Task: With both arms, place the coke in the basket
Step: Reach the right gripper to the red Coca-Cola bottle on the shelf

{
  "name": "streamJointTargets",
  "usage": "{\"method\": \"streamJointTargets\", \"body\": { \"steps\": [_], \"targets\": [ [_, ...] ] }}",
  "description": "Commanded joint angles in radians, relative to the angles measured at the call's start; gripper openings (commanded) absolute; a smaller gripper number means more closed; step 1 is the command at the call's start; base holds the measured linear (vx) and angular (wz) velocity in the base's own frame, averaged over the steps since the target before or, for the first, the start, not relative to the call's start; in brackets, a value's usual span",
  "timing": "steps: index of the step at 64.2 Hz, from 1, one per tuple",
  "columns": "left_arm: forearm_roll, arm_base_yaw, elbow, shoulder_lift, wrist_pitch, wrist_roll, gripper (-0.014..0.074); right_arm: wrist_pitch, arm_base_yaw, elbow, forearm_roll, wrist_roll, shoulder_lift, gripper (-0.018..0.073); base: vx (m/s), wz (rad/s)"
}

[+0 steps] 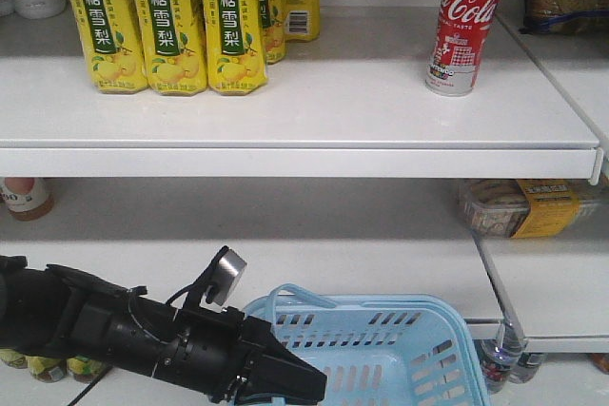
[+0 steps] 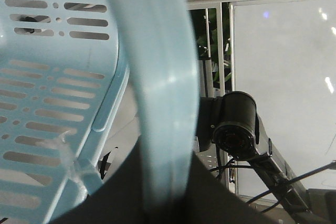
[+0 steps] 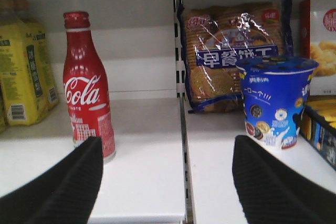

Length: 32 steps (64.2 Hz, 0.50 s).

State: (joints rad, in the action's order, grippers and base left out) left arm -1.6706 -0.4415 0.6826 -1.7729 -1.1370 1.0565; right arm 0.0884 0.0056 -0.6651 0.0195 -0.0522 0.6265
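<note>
The coke [image 1: 461, 30] is a slim red bottle-shaped can with white script, standing upright at the right of the upper shelf. It also shows in the right wrist view [image 3: 86, 87], just beyond the left fingertip. My right gripper [image 3: 168, 148] is open and empty at shelf height, with the coke to the left of its gap. The light blue basket [image 1: 381, 349] hangs below the shelves. My left gripper [image 1: 285, 377] is shut on the basket's loop handle [image 2: 157, 77], which runs between the jaws in the left wrist view.
Yellow pear-drink cartons [image 1: 162, 21] stand at the upper shelf's left. A cookie bag [image 3: 231, 61], a blue snack cup [image 3: 275, 100] and boxes fill the shelf bay to the right. A slotted shelf upright [image 3: 184, 145] divides the bays. The lower shelf holds a plastic food box [image 1: 519, 206].
</note>
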Motion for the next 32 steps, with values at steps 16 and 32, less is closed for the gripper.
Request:
{"method": "streamJointTargets", "body": {
  "steps": [16,32],
  "targets": [
    [-0.093,0.001,0.020,0.046,-0.083,0.013,-0.0007,-0.088,0.179,-0.234,-0.012,0.114,0.205,0.0494,0.00,0.00],
    [-0.093,0.001,0.020,0.046,-0.083,0.013,-0.0007,-0.107,0.247,-0.396,-0.009,0.138,0.379,0.0494,0.00,0.00]
  ]
}}
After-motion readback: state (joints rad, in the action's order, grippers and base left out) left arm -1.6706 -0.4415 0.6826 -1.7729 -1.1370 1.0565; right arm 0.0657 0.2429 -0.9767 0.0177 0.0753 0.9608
